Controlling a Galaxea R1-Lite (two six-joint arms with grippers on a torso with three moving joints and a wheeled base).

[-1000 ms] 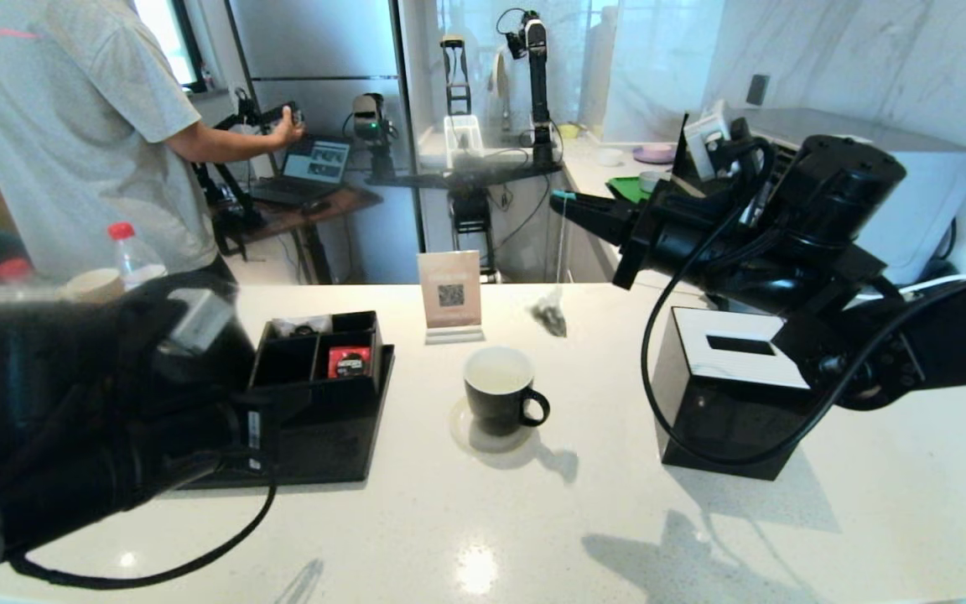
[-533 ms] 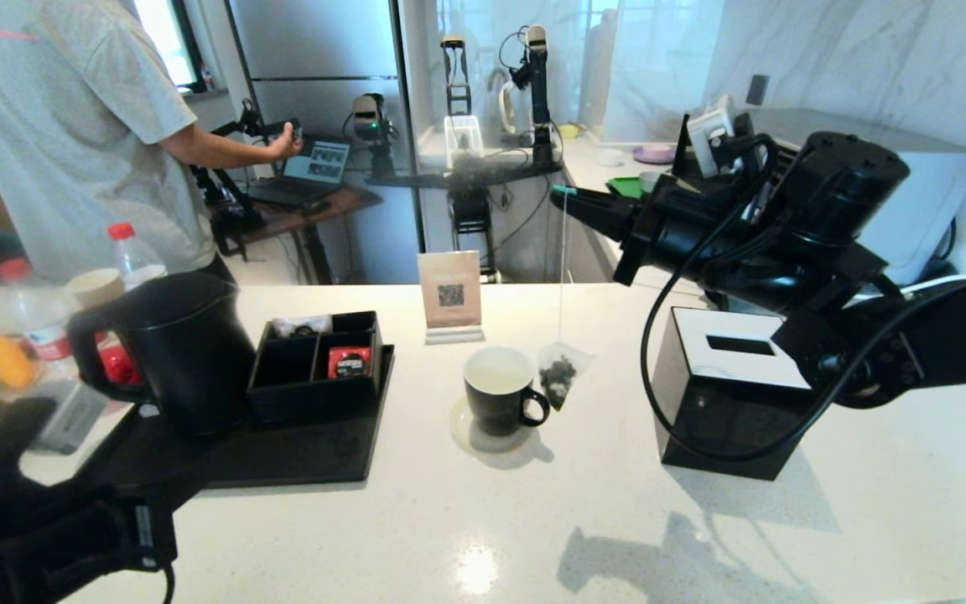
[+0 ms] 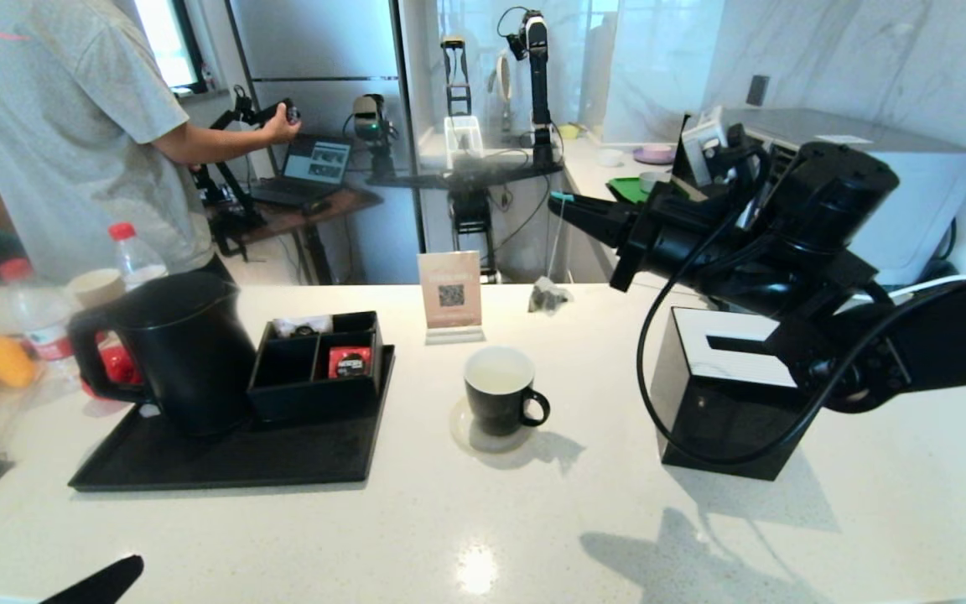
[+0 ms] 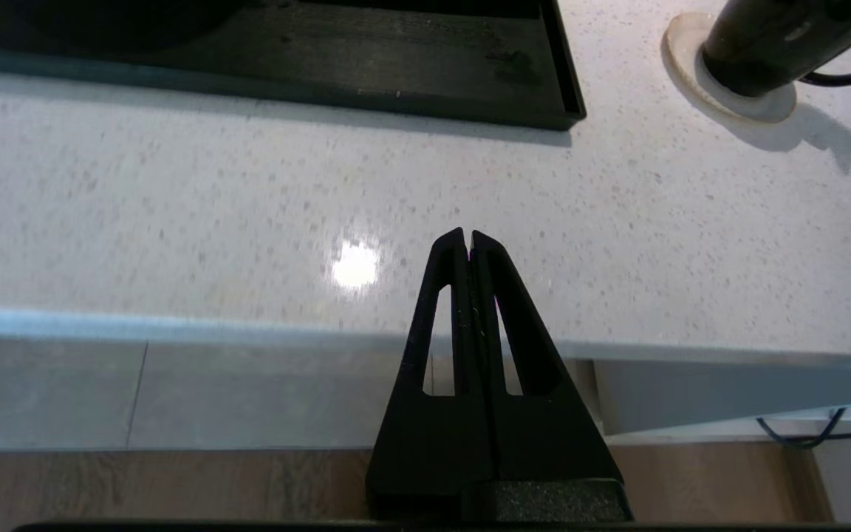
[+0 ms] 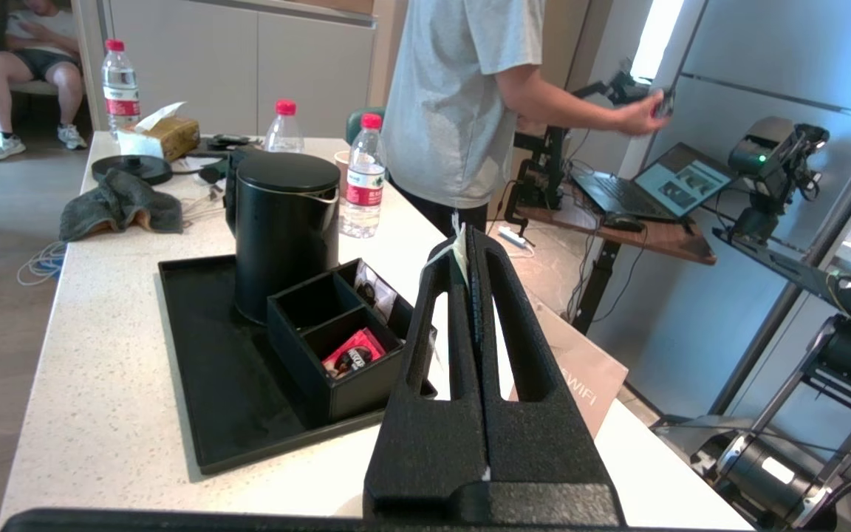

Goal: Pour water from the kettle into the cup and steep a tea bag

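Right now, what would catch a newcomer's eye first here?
Probably the tea bag dangling in mid-air on its string, pinched by the right end effector above and behind the cup at the counter's middle. Next, the tall black kettle on the black tray to the left.

Tall matte-black cylindrical kettle (image 3: 177, 352) sat on the flat black tray (image 3: 231, 457), left of the small black mug (image 3: 500, 390); black square tissue box (image 3: 722, 394) sat right.

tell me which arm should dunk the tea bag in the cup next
Right. Its tool is shut on the tea bag's string, the bag dangling behind and above the cup. The left tool is shut, empty, low at the counter's near edge.
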